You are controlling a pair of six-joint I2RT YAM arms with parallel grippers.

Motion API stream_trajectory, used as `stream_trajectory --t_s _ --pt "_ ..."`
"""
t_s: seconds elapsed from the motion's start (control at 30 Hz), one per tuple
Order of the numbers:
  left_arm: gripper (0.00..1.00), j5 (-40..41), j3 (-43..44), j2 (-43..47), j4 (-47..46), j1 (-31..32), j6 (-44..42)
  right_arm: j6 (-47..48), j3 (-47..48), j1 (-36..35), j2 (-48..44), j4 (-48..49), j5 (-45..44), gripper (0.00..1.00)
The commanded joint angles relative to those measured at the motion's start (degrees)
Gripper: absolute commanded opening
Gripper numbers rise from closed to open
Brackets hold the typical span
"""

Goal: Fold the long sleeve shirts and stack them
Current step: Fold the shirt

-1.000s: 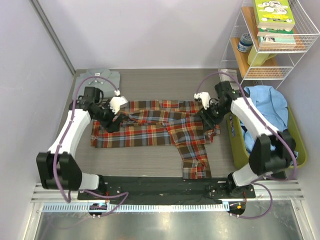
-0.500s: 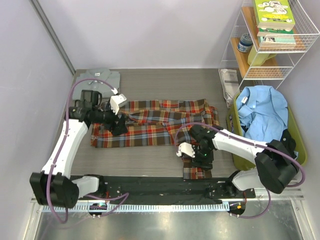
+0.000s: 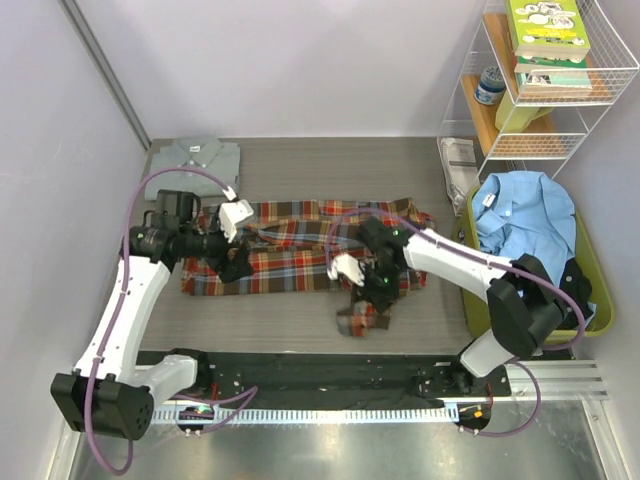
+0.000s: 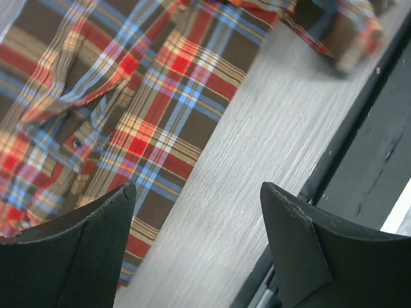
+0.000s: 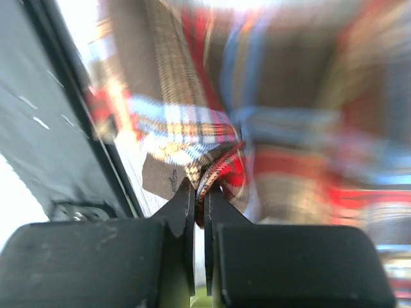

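My right claw (image 5: 199,192) is closed on a fold of the plaid shirt (image 5: 192,128). The right wrist view shows the cloth pinched at the tips, with everything beyond blurred. The overhead view hides that pinch. It shows the claw over the shirt's near right part, with a bunched sleeve end (image 3: 362,318) just beside it.

My left claw (image 4: 196,212) stands wide apart and grips nothing, above the shirt's near left edge and bare tabletop (image 3: 280,315).

Seen from overhead, my right arm reaches left from its base with the forearm across the shirt. My left arm extends forward with the wrist turned right. The grey shirt (image 3: 195,155) lies folded at the far left corner.
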State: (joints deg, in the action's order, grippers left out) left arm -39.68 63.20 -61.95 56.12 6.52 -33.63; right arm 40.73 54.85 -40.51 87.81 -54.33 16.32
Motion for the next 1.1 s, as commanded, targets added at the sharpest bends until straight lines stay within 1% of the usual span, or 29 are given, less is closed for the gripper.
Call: stream_trajectory --t_s 0.0,0.03,0.07,0.1,0.13,0.17,0.2,0.23,0.27,0.3,0.33,0.37,0.4,0.43,0.5,0.53,0.57,0.6,0.73,0.87,0.93,0.97,1.07 --pt "0.79 -0.8 0.0 0.8 0.8 5.7 -6.5 1.6 16.8 3.2 4.6 -8.9 17.1 0.01" --pt "0.80 2.0 -0.5 1.3 -2.5 7.3 -6.4 2.9 19.2 3.9 8.6 -10.8 18.6 0.01" --pt "0.80 3.5 -2.0 1.7 -4.7 10.7 -5.0 3.6 21.5 4.7 10.6 -12.7 20.4 0.01" --pt "0.81 5.0 -2.8 2.4 -7.3 12.3 -4.3 4.7 26.2 6.6 12.6 -17.0 23.9 0.01" --pt "0.82 7.5 -3.8 3.7 -13.1 13.7 -3.5 6.5 28.6 7.6 17.4 -19.2 25.9 0.01" --pt "0.83 8.8 -5.6 4.2 -15.8 16.7 -2.9 7.6 31.3 8.5 19.6 -24.0 27.6 0.01" --pt "0.84 9.8 -6.4 4.5 -20.3 18.4 -3.0 8.5 36.5 10.4 22.3 -26.5 29.1 0.01" --pt "0.85 12.4 -7.1 4.6 -22.3 20.4 -3.4 11.3 39.2 11.2 24.6 -29.3 32.4 0.01" --pt "0.86 14.0 -8.8 4.5 -24.5 24.2 -4.2 10.5 42.0 12.3 29.0 -31.8 33.7 0.01" --pt "0.91 15.4 -9.8 4.4 -29.2 26.2 -4.6 9.4 45.3 13.2 30.4 -32.0 34.9 0.01" --pt "0.92 17.1 -11.1 4.4 -32.1 28.2 -5.2 9.2 46.5 14.8 31.4 -31.8 36.3 0.01" --pt "0.97 19.2 -14.2 4.3 -35.1 31.5 -6.3 9.4 47.9 15.3 33.5 -31.9 36.3 0.01" --pt "1.00 20.1 -15.9 4.0 -41.2 33.0 -8.1 9.3 48.4 15.5 34.3 -31.9 36.3 0.01" --pt "1.00 20.5 -19.2 3.8 -44.1 35.5 -9.2 9.1 48.7 16.4 35.2 -31.9 37.1 0.01" --pt "1.00 21.0 -21.8 1.9 -51.1 37.8 -12.3 8.5 49.1 17.3 37.7 -31.9 38.7 0.01" --pt "1.00 21.5 -24.0 1.1 -53.4 40.1 -12.8 8.2 49.1 18.1 38.3 -31.9 39.6 0.01" --pt "1.00 24.2 -25.0 -1.5 -55.8 41.3 -13.0 8.0 48.9 18.4 38.7 -31.9 41.3 0.01" --pt "1.00 25.5 -25.7 -2.8 -61.2 42.2 -13.0 8.0 48.7 18.7 39.6 -31.8 42.2 0.01" --pt "1.00 27.9 -26.1 -10.4 -69.9 44.7 -11.6 8.0 47.5 19.2 40.9 -31.8 43.8 0.01" --pt "0.84 29.3 -24.1 -16.6 -73.9 45.5 -10.1 7.9 46.9 19.6 41.6 -31.8 44.9 0.01" --pt "0.79 29.8 -22.5 -19.9 -74.4 45.8 -9.2 7.7 46.8 19.8 42.0 -31.8 44.9 0.01" --pt "0.73 29.7 -22.0 -20.7 -74.2 45.9 -9.0 7.6 46.6 19.9 42.1 -31.9 45.1 0.01" --pt "0.65 30.4 -20.8 -23.5 -75.2 45.9 -8.8 7.6 46.4 19.9 42.3 -31.9 45.1 0.01"
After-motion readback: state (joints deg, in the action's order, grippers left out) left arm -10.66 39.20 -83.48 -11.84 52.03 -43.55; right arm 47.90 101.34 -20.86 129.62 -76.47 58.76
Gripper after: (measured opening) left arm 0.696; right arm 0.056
